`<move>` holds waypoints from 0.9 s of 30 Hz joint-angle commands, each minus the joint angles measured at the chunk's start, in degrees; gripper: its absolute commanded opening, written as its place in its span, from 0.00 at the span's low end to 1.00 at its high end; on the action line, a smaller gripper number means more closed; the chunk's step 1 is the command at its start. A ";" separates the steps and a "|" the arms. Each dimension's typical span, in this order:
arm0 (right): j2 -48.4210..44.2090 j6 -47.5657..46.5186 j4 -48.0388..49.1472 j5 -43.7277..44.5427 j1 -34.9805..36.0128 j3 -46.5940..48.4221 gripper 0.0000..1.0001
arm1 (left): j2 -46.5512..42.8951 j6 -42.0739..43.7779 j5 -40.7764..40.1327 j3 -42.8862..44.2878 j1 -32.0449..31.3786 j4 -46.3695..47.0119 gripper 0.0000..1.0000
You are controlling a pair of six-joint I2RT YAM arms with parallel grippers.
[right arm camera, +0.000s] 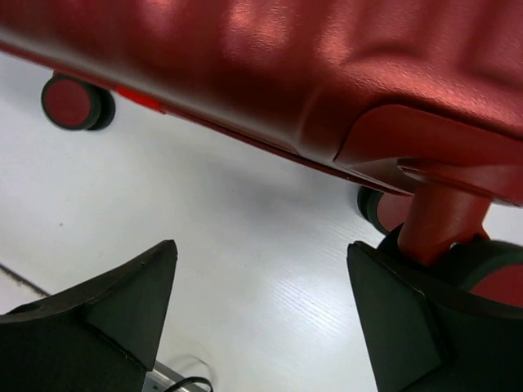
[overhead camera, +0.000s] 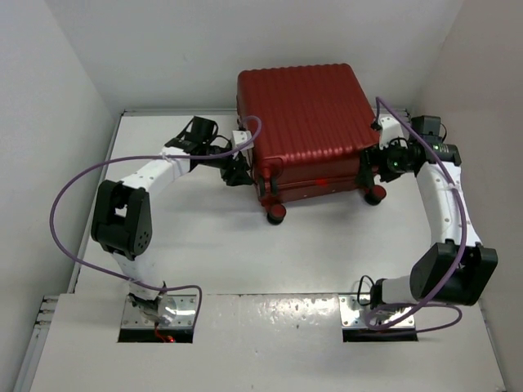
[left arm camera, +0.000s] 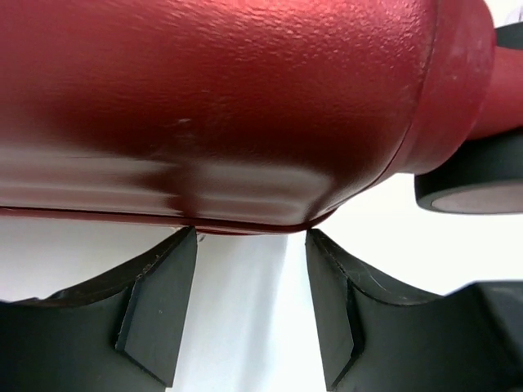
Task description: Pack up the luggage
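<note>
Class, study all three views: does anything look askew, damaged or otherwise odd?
Nothing spilled or broken. The luggage lies shut and slightly turned against the table edges. The left wrist view shows one small mark on its shell, too faint to call damage. The left hand and right hand are open beside it.

The luggage (overhead camera: 306, 122) fills the far middle of the table (overhead camera: 204, 253), close to the back wall (overhead camera: 245, 41); you have open surface in front, past its jutting wheels (overhead camera: 277, 214).
</note>
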 commanded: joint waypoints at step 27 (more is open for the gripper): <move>22.35 -8.68 -10.44 9.23 -3.05 32.44 0.89 | -3.39 -0.72 3.16 -1.38 1.28 7.65 0.62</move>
